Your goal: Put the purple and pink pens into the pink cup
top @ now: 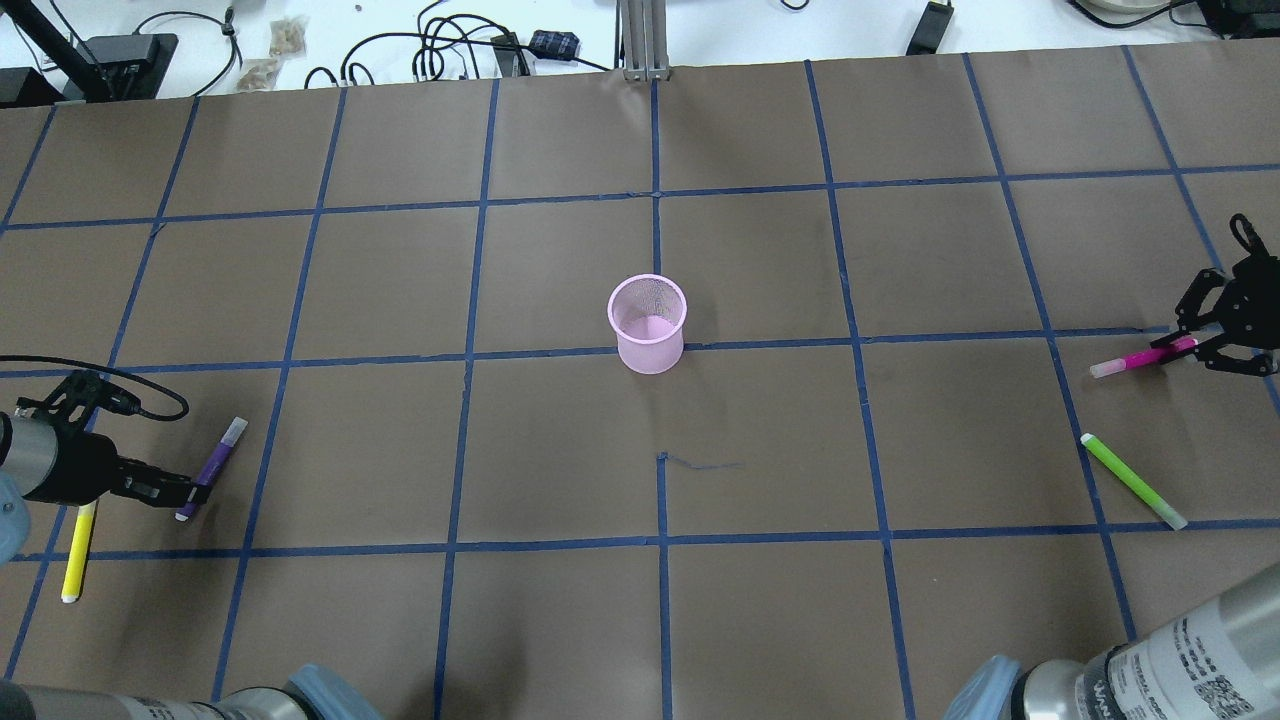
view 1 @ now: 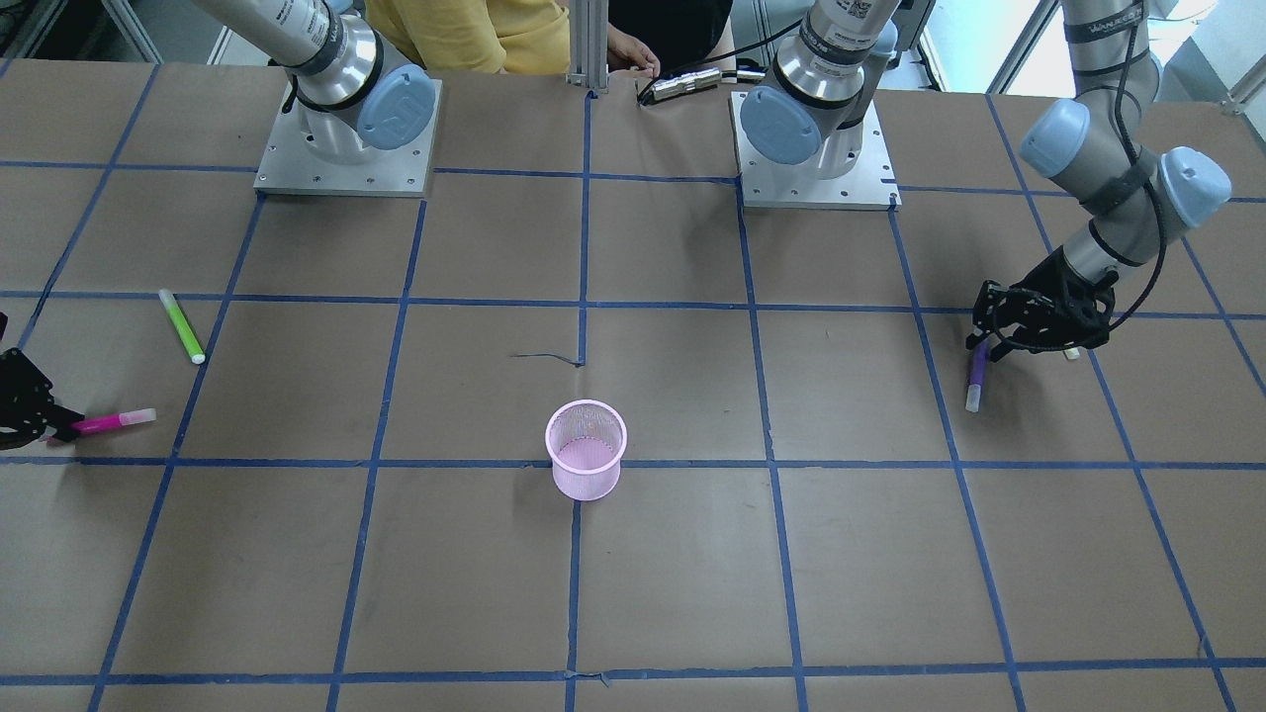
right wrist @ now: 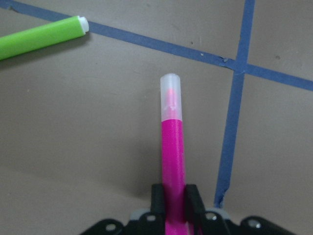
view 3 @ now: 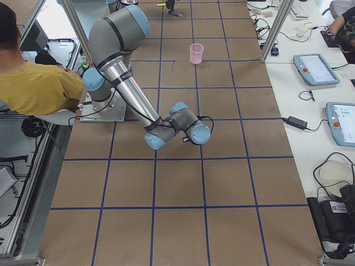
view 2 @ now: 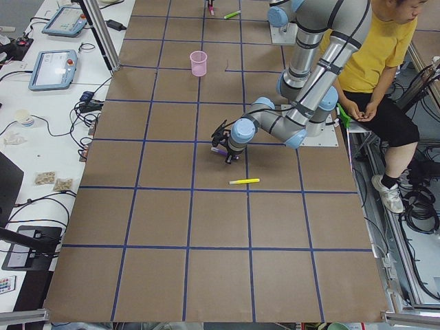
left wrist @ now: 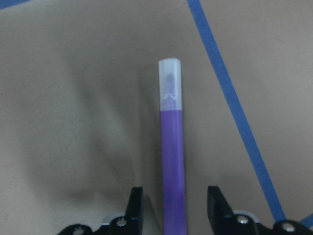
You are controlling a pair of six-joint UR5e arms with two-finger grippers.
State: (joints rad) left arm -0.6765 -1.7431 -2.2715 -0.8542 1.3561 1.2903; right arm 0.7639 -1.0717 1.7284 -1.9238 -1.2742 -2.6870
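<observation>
The pink mesh cup (top: pixel 648 323) stands upright at the table's middle, also in the front view (view 1: pixel 586 450). The purple pen (top: pixel 212 467) lies on the table at the left. My left gripper (top: pixel 185 495) is open, and its fingers straddle the pen's rear end with a gap on each side in the left wrist view (left wrist: pixel 174 196). The pink pen (top: pixel 1140 358) is at the far right, low at the table. My right gripper (top: pixel 1195 345) is shut on its rear end, with the fingers tight against it in the right wrist view (right wrist: pixel 173 193).
A green pen (top: pixel 1132 480) lies near the right gripper, towards the robot. A yellow pen (top: pixel 78 550) lies beside the left arm's wrist. Blue tape lines grid the brown table. An operator in yellow (view 1: pixel 495 30) sits behind the robot bases.
</observation>
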